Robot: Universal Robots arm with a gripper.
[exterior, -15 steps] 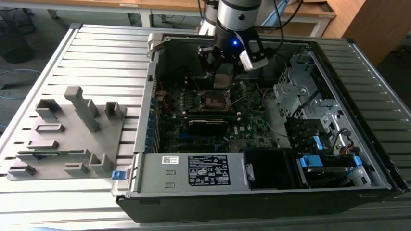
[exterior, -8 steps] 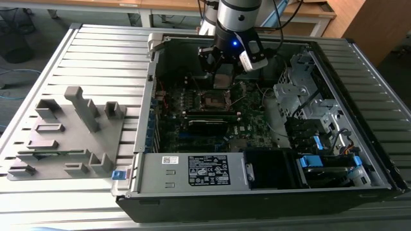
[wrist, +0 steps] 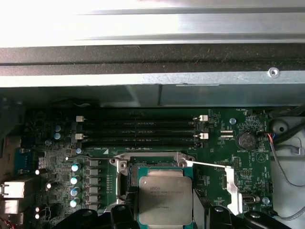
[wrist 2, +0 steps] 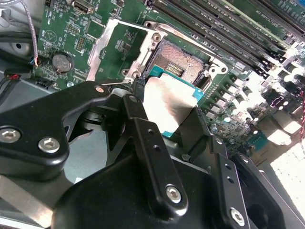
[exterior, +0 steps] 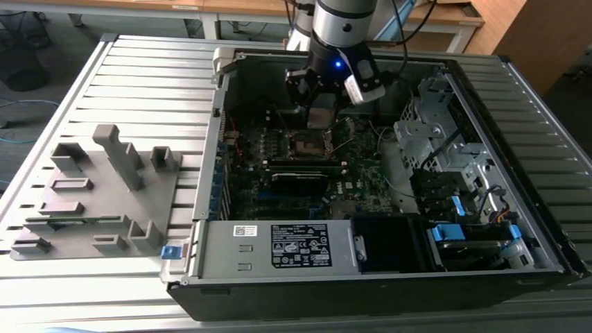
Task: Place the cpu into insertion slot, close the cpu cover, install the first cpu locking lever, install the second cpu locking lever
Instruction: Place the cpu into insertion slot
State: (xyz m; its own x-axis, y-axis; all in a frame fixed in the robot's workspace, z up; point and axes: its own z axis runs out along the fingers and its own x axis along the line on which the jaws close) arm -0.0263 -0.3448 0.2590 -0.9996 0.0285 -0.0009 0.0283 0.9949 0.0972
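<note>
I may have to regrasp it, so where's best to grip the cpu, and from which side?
Probably by two opposite thin edges, coming from above its metal top: the cpu is a flat square, face up, and the gripper pinches it that way over the insertion slot.

The motherboard [wrist: 228, 143] is the usual dark green. The cpu [wrist: 165, 200] has a dull silver-grey top with a teal-green edge, and the gripper [wrist 2: 167, 109] is black all over. Memory slots [wrist: 140, 131] are black with white clips. The ribbed table [exterior: 148, 76] is pale grey stripes and the fixture [exterior: 102, 194] matte grey. There are bright blue tabs [exterior: 447, 232], plus a black label [exterior: 301, 246] on the silver power supply [exterior: 231, 258].
</note>
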